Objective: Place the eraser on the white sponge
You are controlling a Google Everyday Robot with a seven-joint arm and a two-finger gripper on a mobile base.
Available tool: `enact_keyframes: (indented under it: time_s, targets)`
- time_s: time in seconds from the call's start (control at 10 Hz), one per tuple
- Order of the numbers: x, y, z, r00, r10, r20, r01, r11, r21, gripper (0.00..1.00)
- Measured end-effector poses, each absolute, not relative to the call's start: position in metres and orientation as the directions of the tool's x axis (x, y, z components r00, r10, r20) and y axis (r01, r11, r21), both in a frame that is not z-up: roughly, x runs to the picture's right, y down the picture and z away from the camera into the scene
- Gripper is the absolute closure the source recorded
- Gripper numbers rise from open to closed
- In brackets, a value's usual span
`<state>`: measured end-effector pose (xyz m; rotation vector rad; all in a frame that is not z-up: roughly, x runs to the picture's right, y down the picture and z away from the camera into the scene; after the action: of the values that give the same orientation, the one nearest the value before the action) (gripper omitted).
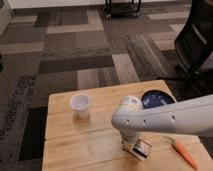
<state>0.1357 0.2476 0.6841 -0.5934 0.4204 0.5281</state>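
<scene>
The eraser [143,148], a small dark block with a white patch, is held in my gripper above the wooden table [75,145]. My gripper [132,144] hangs from the white arm [170,119] that reaches in from the right. It is low over the table, right at the eraser's left side. It grips the eraser. The white sponge is hidden, possibly behind the arm or gripper.
A white cup [80,105] stands upright at the table's left. A dark blue plate [156,99] lies at the back right, partly behind the arm. An orange carrot-like stick [184,153] lies at the front right. A black chair [197,45] stands beyond the table's right side.
</scene>
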Motion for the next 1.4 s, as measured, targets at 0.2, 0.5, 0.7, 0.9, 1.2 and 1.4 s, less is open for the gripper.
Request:
enact_keyframes:
  time_s: [0.2, 0.5, 0.7, 0.9, 1.2, 1.4]
  targets:
    - [0.1328, 0.252, 0.6836, 0.784, 0.35, -0.513, -0.583, 0.698, -0.416, 1.0]
    - [0.1314, 0.2536, 0.6844, 0.777, 0.356, -0.518, -0.593, 0.692, -0.413, 0.95]
    - [0.1314, 0.2536, 0.6843, 0.777, 0.356, -0.519, -0.593, 0.691, -0.413, 0.95]
    - [0.1315, 0.2538, 0.6844, 0.777, 0.356, -0.519, -0.593, 0.691, -0.413, 0.95]
    - [0.1315, 0.2538, 0.6844, 0.777, 0.356, -0.519, -0.593, 0.691, -0.413, 0.95]
    - [0.1315, 0.2538, 0.6844, 0.777, 0.356, -0.519, -0.593, 0.691, -0.413, 0.95]
